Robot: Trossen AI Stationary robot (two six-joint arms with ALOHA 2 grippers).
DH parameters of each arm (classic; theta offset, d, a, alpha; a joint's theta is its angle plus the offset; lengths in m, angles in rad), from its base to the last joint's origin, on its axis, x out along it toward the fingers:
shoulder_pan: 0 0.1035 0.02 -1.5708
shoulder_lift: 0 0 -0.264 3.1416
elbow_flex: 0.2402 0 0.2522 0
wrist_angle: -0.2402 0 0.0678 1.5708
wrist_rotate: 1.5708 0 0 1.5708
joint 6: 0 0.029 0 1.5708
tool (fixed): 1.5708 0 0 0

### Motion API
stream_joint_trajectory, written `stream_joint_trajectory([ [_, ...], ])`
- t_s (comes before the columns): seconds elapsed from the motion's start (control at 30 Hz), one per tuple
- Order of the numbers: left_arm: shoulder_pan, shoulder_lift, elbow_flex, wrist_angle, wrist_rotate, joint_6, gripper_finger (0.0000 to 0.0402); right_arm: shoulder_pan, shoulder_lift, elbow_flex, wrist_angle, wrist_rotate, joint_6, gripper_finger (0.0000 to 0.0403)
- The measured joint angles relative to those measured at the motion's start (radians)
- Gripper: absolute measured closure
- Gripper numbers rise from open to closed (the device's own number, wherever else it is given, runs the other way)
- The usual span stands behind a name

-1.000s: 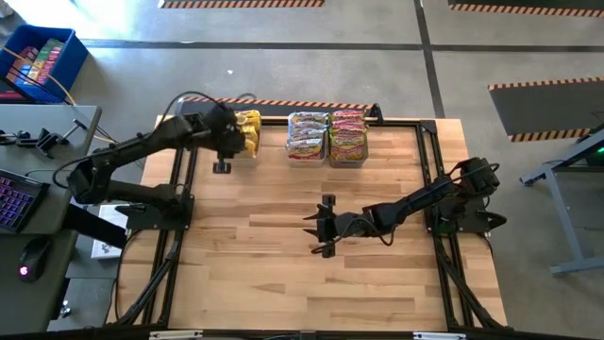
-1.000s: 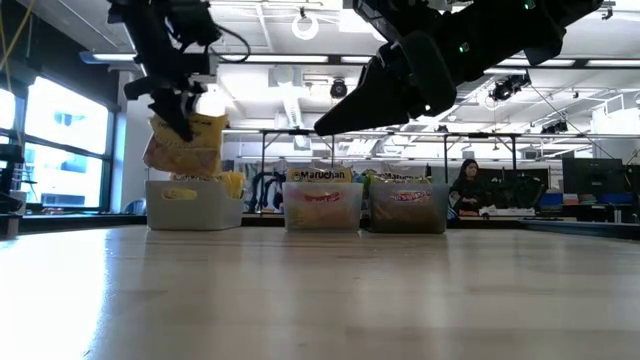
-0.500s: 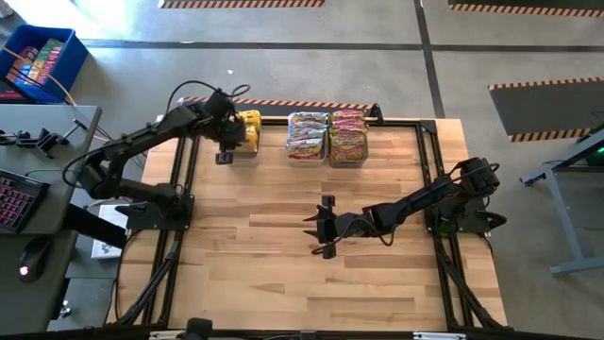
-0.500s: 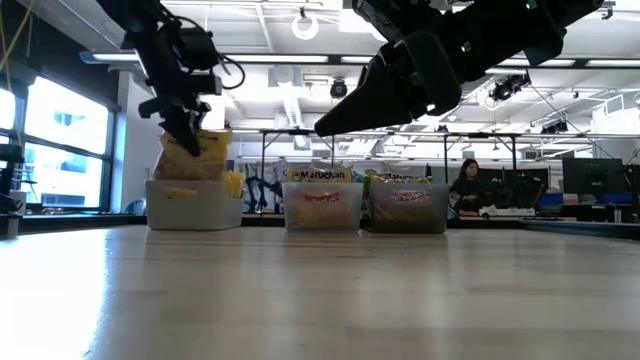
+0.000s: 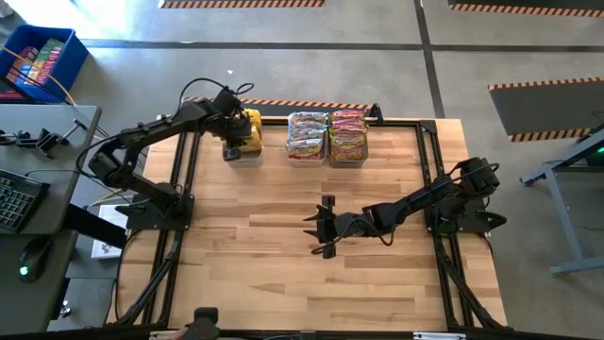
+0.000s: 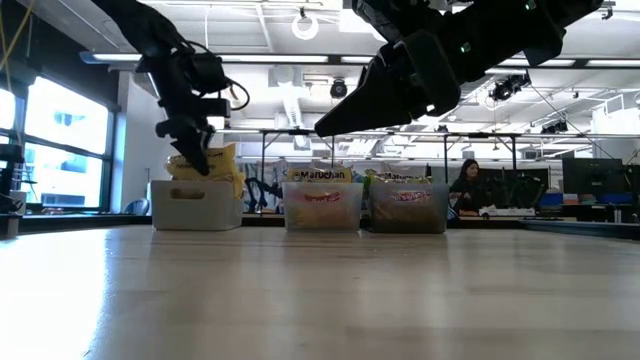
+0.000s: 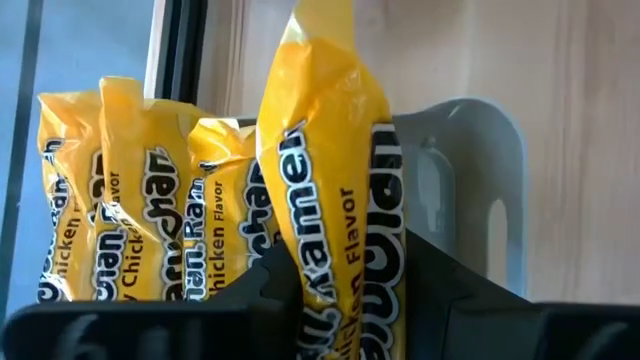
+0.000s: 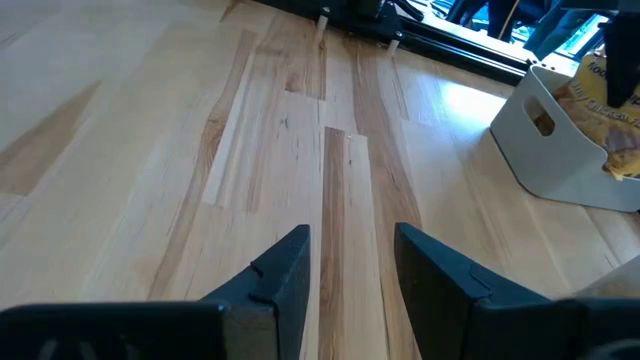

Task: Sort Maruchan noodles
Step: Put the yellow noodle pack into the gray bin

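Yellow pkt point(image 7: 330, 190) lower now, in white bin point(image 5: 242, 154), L fingers point(image 7: 450, 290) on it.

— Where's everything off the middle bin point(image 5: 308, 138)?
— Left bin point(image 5: 243, 154) on its left, right bin point(image 5: 347, 138) touching its right. Noodle packets point(image 7: 120, 190) stand in the left one. Right gripper point(image 5: 312, 227) waits well in front, mid-table point(image 5: 283, 274).

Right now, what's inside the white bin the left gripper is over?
The white bin holds yellow chicken-flavor packets standing on edge, and the left gripper lowers another yellow packet in beside them. The bin is partly hidden, so the total count is unclear.
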Motion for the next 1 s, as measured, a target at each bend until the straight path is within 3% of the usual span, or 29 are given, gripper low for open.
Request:
stream_joint_trajectory([
  [0.37,-0.019,-0.003,-0.001,0.008,-0.076,-0.080,0.0264,0.000,0.000,0.000,0.000,0.000,0.000,0.0274],
  [0.5,-0.036,-0.012,-0.001,-0.023,-0.156,-0.061,0.0260,0.000,0.000,0.000,0.000,0.000,0.000,0.0274],
  [0.63,-0.058,-0.028,-0.002,-0.058,-0.214,-0.021,0.0281,0.000,0.000,0.000,0.000,0.000,0.000,0.0274],
  [0.83,-0.079,-0.038,-0.002,-0.068,-0.223,0.035,0.0332,0.000,0.000,0.000,0.000,0.000,0.000,0.0274],
  [1.0,-0.102,-0.038,-0.002,-0.089,-0.246,0.078,0.0351,0.000,0.000,0.000,0.000,-0.001,0.000,0.0274],
])
